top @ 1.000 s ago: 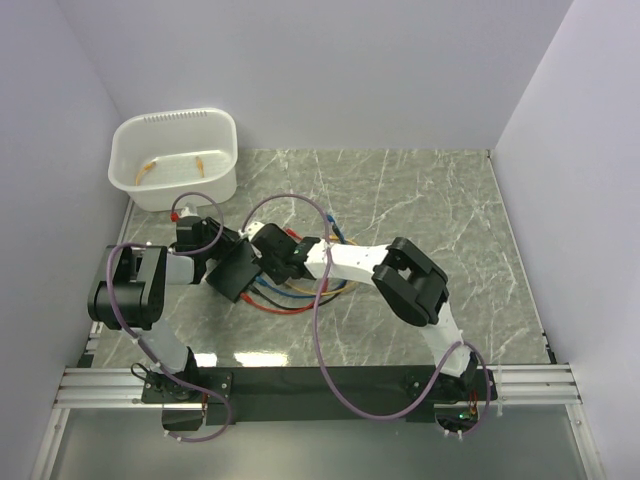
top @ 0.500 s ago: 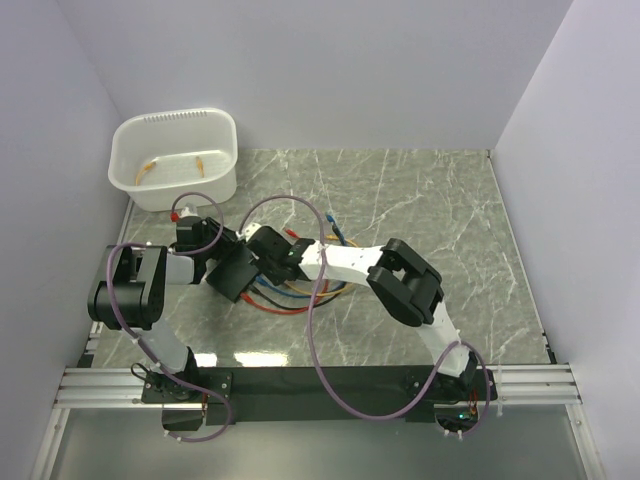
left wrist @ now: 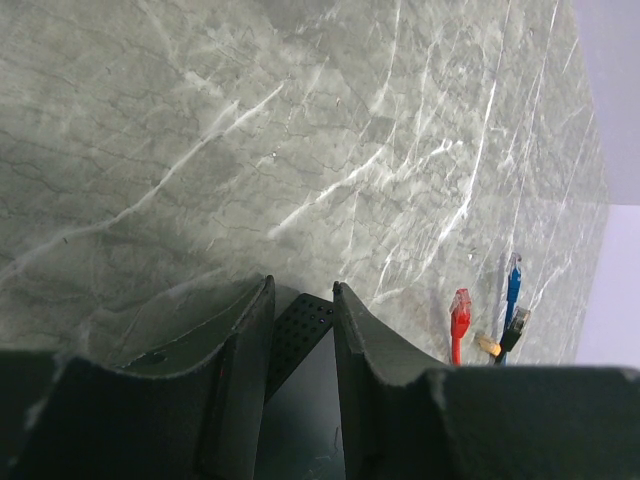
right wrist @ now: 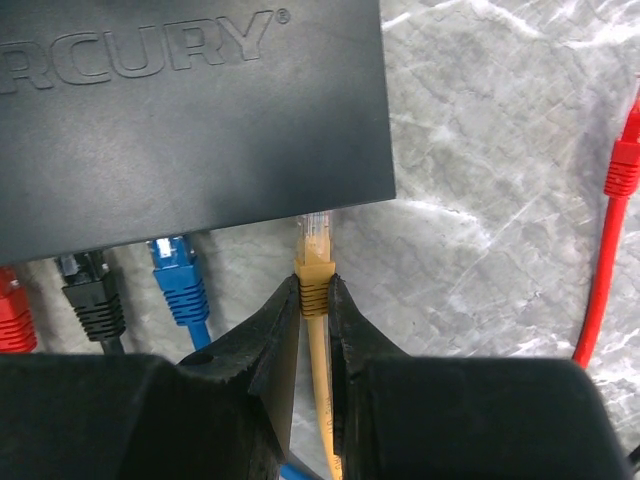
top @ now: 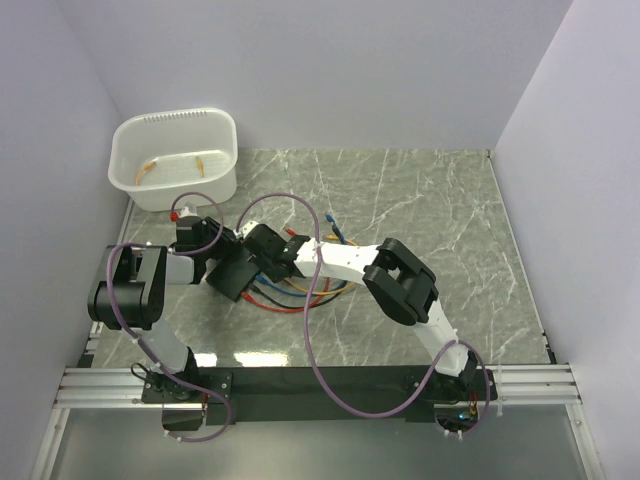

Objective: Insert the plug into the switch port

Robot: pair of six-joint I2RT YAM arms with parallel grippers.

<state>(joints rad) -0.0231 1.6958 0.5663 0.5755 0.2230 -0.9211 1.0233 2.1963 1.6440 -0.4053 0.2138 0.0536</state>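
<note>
Since a second ago, the right arm (top: 400,280) has swung left, carrying the right gripper (right wrist: 313,292) closer to the switch (right wrist: 190,130), while the left arm (top: 135,285) has kept its place. We see the right gripper's fingers (right wrist: 270,330) clamped on the yellow plug (right wrist: 313,268) just behind its boot. The clear tip points at the switch's socket edge and reaches it, though we cannot tell whether it has entered a port. Further left along that edge, a blue plug (right wrist: 178,268), a black plug (right wrist: 90,290) and a red plug (right wrist: 12,310) meet the switch. A red cable (right wrist: 612,200) lies off to the right. The switch is left of the middle of the table (top: 420,200), between the two grippers. The left gripper (left wrist: 300,297) appears to pinch the switch's opposite edge, as far as its dark wrist view lets us judge.
</note>
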